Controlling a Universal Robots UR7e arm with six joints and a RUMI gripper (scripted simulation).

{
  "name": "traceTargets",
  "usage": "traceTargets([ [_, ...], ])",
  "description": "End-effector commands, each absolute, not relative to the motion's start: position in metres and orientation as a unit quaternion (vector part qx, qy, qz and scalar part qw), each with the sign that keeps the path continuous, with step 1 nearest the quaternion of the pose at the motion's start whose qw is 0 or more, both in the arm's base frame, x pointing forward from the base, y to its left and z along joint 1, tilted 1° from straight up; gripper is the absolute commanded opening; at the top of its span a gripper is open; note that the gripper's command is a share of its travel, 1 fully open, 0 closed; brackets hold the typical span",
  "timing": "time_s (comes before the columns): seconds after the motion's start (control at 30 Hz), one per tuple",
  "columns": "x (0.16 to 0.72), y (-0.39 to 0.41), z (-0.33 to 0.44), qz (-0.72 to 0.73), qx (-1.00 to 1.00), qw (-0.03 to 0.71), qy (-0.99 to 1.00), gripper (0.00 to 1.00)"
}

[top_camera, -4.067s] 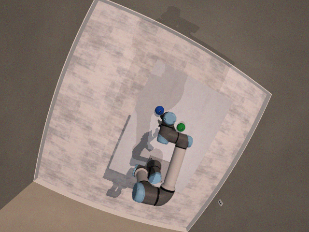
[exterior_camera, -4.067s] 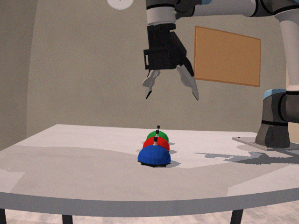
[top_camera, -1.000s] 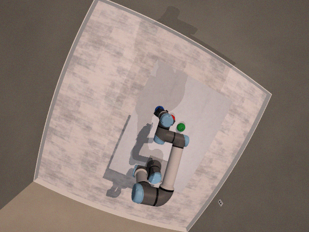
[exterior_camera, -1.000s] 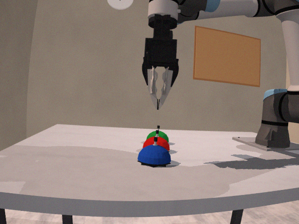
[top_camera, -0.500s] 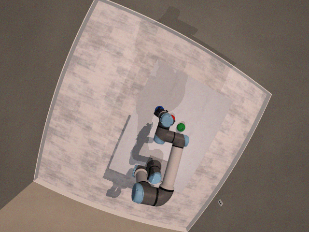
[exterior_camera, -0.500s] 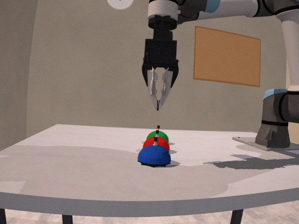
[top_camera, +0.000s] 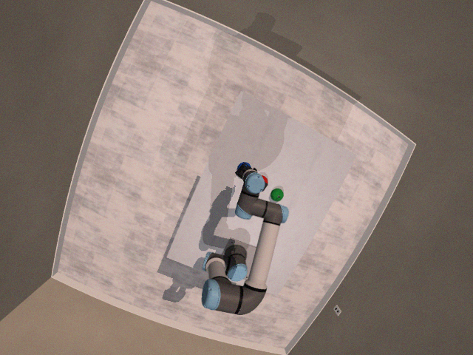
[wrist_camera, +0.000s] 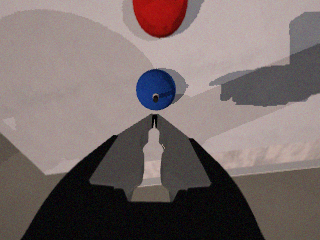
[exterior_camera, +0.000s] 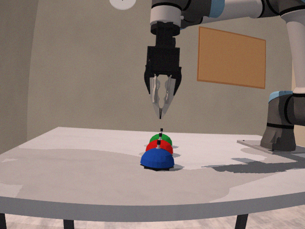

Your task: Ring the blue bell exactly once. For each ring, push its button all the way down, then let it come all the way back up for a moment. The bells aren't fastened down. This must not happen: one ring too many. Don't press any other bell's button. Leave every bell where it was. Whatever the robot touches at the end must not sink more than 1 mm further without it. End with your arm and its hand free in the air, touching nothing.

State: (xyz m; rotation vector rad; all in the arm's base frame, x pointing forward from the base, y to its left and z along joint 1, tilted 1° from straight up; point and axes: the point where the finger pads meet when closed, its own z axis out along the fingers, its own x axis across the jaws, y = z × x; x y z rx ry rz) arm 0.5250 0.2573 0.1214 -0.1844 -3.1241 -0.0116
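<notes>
Blue bell (wrist_camera: 155, 89) sits centre-top in my wrist view, red bell (wrist_camera: 160, 16) just above it at the frame edge. My pincer (exterior_camera: 160, 115) is pressed together on nothing, hanging well above the table (exterior_camera: 74, 160). In the exterior view the 3 stems line up, so I probably can't judge depth; drift toward red and I'd ring the wrong bell.

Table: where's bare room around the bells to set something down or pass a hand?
Open patches: the wide stretch left of the blue bell toward the table edge, and the front strip before it. Right side narrows toward the arm's base plate. Crowded: the tight row of blue, red bell and green bell, with the shut claw hanging above.
</notes>
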Motion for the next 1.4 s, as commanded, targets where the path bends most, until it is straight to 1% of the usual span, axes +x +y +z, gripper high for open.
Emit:
traceTargets([
  [0.0, 0.526, 0.257, 0.112, -0.004, -0.059, 0.005, -0.998, 0.00],
  [0.6, 0.527, 0.256, 0.085, -0.004, -0.059, 0.005, -0.998, 0.00],
  [1.37, 0.527, 0.256, 0.077, -0.004, -0.059, 0.005, -0.998, 0.00],
])
